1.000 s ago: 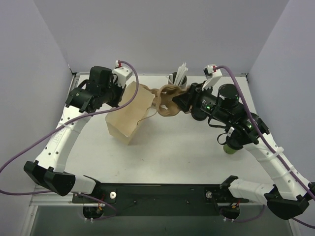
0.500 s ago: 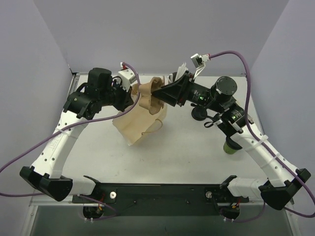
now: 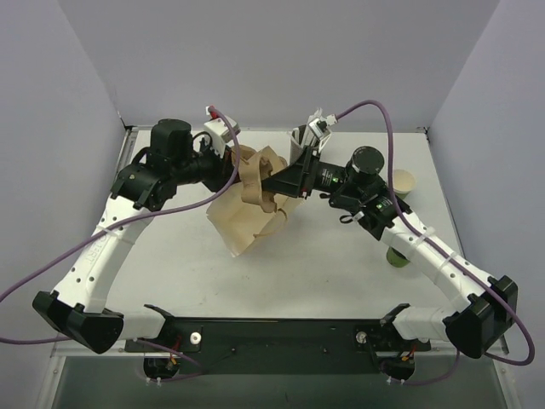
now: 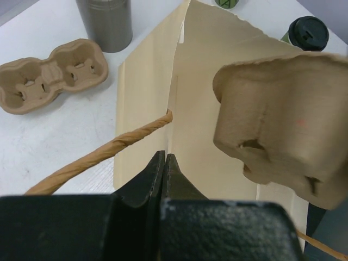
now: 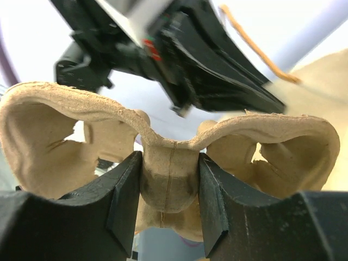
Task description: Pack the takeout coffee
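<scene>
Left pincer [image 3: 232, 162]: pressed together on the upper edge of the paper bag [image 3: 243, 223]. In the left wrist view its fingers [image 4: 165, 166] meet flat on the paper.
Right pincer [image 3: 269, 181]: pinching the narrow middle neck of a pulp cup carrier [image 3: 255, 169], with one finger on each side and the two cup wells spreading out past the fingers [image 5: 128, 190].
Held carrier: it hangs off the desk [image 3: 324, 264] above the bag's open mouth, just beside the left pincer's tips. From the left wrist it fills the space up and to the right of the pincer [image 4: 277, 136].
Paper bag: tan and tilted, with its mouth raised towards both pincers and its base on the desk below them. A twisted paper handle [image 4: 109, 149] runs off to the left of the left pincer.
Takeout coffee [image 3: 396, 256]: a green cup with a black lid, standing on the desk well apart from both pincers. It sits back along the right arm and is partly hidden under the forearm. The left wrist view shows it beyond the bag, far up and right of the pincer [image 4: 308, 32].
Open paper cup [image 3: 402, 181]: lidless with a pale inside, behind the right arm's elbow and well apart from the right pincer.
Grey cup of straws [image 3: 300, 145]: just behind the right pincer.
Second carrier [image 4: 51, 76]: flat on the desk beside the grey cup [image 4: 106, 22], up and left of the left pincer.
</scene>
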### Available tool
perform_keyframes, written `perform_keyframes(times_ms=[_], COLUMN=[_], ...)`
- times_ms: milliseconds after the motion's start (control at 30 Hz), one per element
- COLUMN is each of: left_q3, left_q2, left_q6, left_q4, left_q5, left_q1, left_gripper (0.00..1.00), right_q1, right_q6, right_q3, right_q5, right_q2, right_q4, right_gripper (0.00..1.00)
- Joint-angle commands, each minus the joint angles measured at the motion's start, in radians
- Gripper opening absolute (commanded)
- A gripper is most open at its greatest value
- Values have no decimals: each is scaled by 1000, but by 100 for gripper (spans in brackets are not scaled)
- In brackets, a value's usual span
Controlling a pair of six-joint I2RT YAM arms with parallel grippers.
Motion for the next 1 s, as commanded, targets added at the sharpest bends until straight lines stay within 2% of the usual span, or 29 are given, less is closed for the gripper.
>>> perform_keyframes(times_ms=[0,167,233,367,467,733,967], left_q3=[1,10,15,36,43,104,151], left_q2=[-38,-32,-29,-10,-6,42,88], left_q6=[-42,-74,-82,-93,-97,-110,-102], left_q4=[107,124,110,75,61,-48,-114], left_q5=[89,145,168,195,188,108,120], left_q1=[0,-1,-1,-15,-56,-128,-141], left_gripper=[0,0,0,0,0,0,0], right_q1=[-23,-24,-21,17,57,207,230], right_q6=[-171,-320,-372,-579,-656,-812,-888], right_q3=[-32,-69,-54,9,51,57,156], right_q5=[-17,35,55,145,223,496,563], right_q2=[-96,-133,-133,-129,-100,-83,-46], right_q4=[-195,-326,-420,-657,-743,-820,-881], right_gripper=[35,34,34,34,33,32,32])
